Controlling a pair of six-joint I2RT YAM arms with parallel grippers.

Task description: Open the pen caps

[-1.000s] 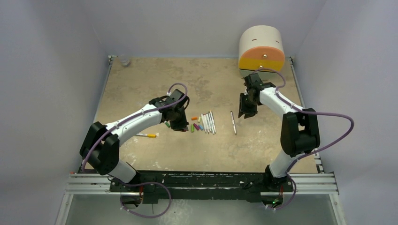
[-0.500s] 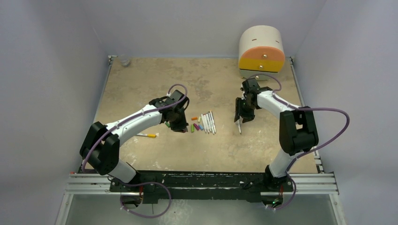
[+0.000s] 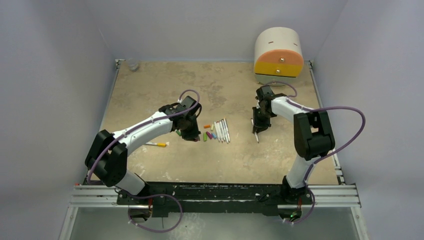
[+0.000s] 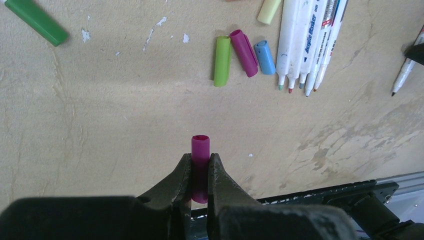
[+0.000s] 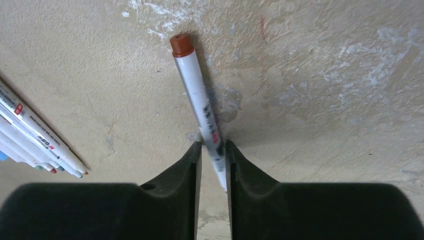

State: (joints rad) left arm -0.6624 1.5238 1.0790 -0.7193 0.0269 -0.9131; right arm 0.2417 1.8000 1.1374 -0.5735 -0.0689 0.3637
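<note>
– Grippers, how do they stand?
– The left gripper [image 4: 200, 159] is clamped on a magenta cap [image 4: 200, 146], whose open end points away from the wrist. The right gripper [image 5: 212, 149] is closing around a white pen's barrel, brown-red end outward.
– And the other caps?
– Three loose caps [image 4: 244, 46], green, magenta and blue, lie side by side near the middle of the table [image 3: 150, 90], just beside a row of uncapped pens [image 4: 300, 40]. A dark green cap [image 4: 36, 21] lies apart on their left-edge side. One capped pen [image 3: 157, 144] lies nearer the left edge.
</note>
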